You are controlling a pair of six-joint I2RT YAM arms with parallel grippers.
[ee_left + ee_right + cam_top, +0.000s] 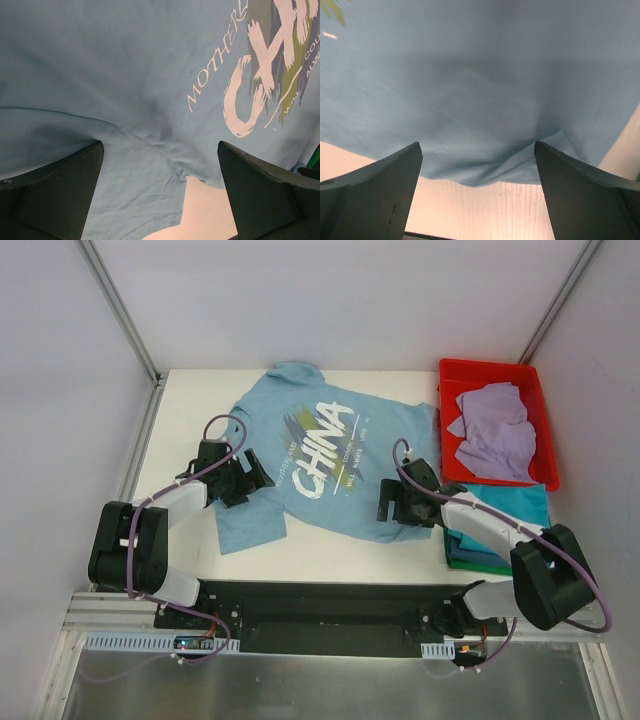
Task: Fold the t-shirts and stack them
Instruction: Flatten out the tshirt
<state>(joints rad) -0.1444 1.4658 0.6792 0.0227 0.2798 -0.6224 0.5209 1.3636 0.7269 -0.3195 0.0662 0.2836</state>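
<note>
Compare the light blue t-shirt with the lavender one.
The light blue t-shirt lies spread on the table; the lavender t-shirt sits crumpled in the red bin. The light blue t-shirt bears white lettering; the lavender t-shirt shows none. The left pincer and right pincer, both open, are at the light blue t-shirt's edges; neither is near the lavender t-shirt. Shared: neither is folded.

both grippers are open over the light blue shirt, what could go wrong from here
The edge of the light blue shirt by the right gripper is curled under, so it may pinch an extra layer and fold crooked.
The left gripper is over a creased seam, so a grasp there may bunch the cloth.
The right arm hangs over the folded stack and might nudge it when it swings.
</note>
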